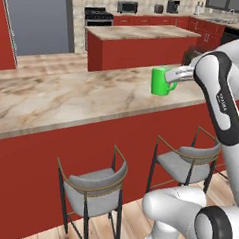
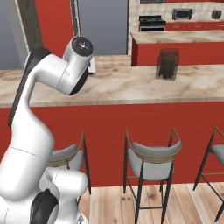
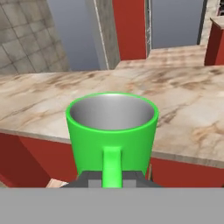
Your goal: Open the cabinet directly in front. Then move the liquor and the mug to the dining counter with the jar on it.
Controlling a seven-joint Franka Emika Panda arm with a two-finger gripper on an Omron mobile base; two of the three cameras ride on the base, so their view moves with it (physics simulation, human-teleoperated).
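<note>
Had mug [image 3: 112, 131] pinched by handle in gripper [image 3: 112, 178], jaws closed on it, held upright over dining counter [image 1: 68, 96]. Jar [image 2: 167, 64] stood further along top. My worry: handle grip could let mug swing or tip on release; lower gently.

— How is the light?
— Bright and even, with no clear source and no glare on the dining counter [image 1: 68, 96].
— Shadows?
— None to be seen, even under the stools [image 2: 151, 159].
— Sharpness?
— Slightly soft throughout; the mug [image 3: 112, 131] looks coarse up close.
</note>
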